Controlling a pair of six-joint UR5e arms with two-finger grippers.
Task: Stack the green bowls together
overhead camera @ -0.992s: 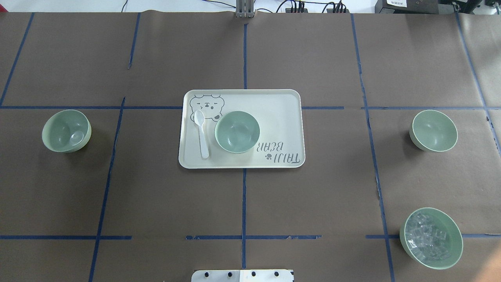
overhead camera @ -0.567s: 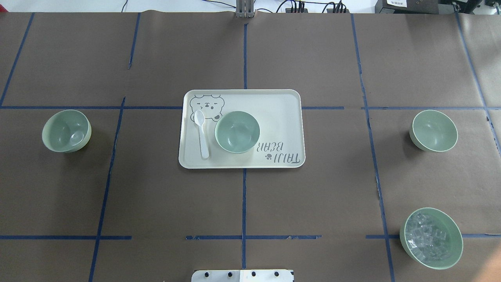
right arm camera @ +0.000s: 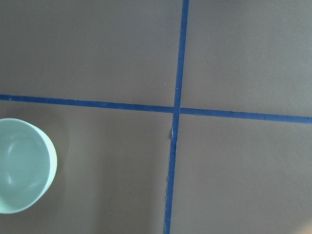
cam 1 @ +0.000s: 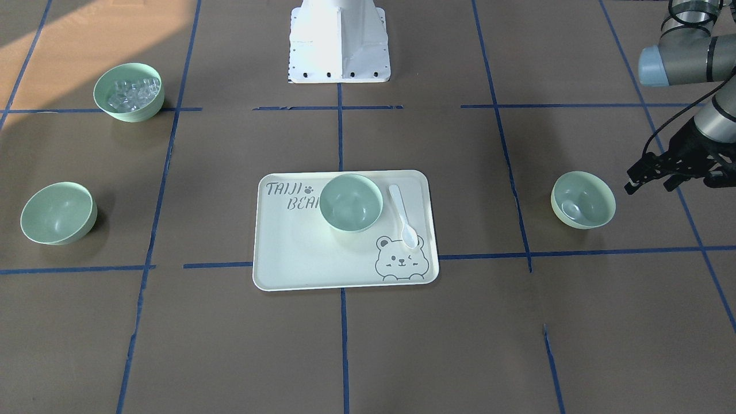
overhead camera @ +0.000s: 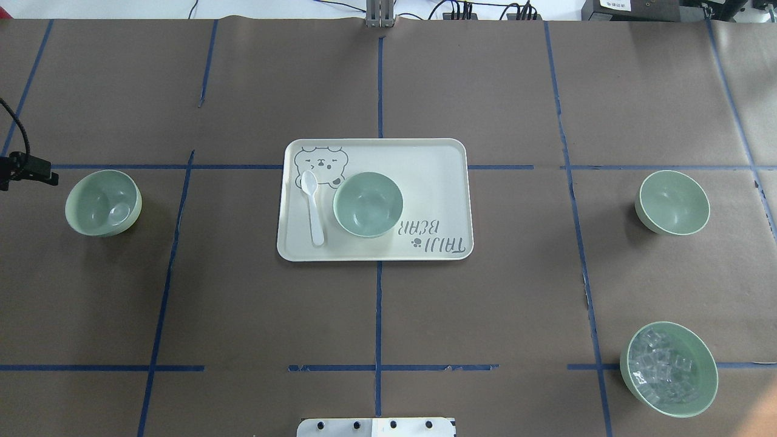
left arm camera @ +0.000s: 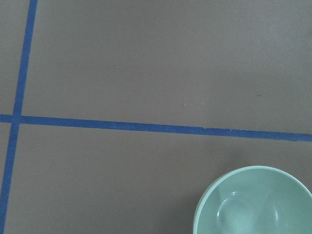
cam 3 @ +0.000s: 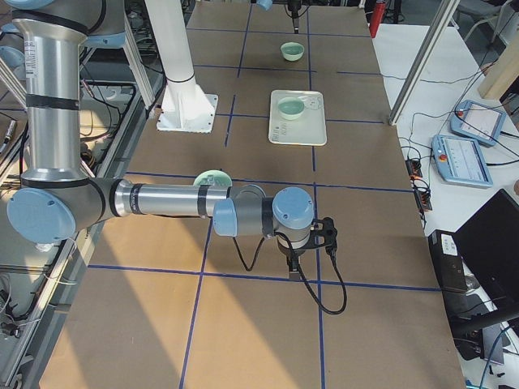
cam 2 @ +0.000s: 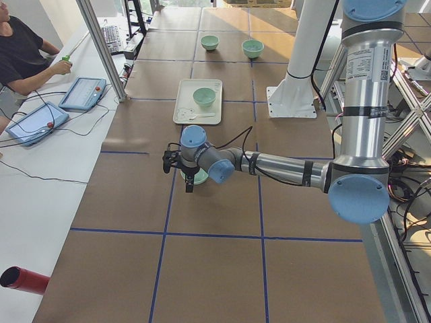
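Three pale green bowls stand apart. One (overhead camera: 103, 203) is on the table's left, one (overhead camera: 368, 204) sits on the cream tray (overhead camera: 437, 182), and one (overhead camera: 672, 201) is on the right. My left gripper (cam 1: 650, 185) hovers just outside the left bowl (cam 1: 583, 199), away from the tray, and its fingers look open and empty. Its tip shows at the left edge of the overhead view (overhead camera: 30, 171). The left wrist view shows that bowl's rim (left arm camera: 253, 202). My right gripper (cam 3: 312, 239) shows only in the exterior right view, open and empty. The right wrist view shows the right bowl (right arm camera: 22, 165).
A white spoon (overhead camera: 312, 206) lies on the tray beside the middle bowl. A green bowl of clear cubes (overhead camera: 669, 369) stands at the near right. Blue tape lines cross the brown table cover. The robot base (cam 1: 338, 40) is at the table's near edge.
My left gripper has come into the overhead view at its left edge, next to the left bowl. The bowls, tray and spoon have not moved.
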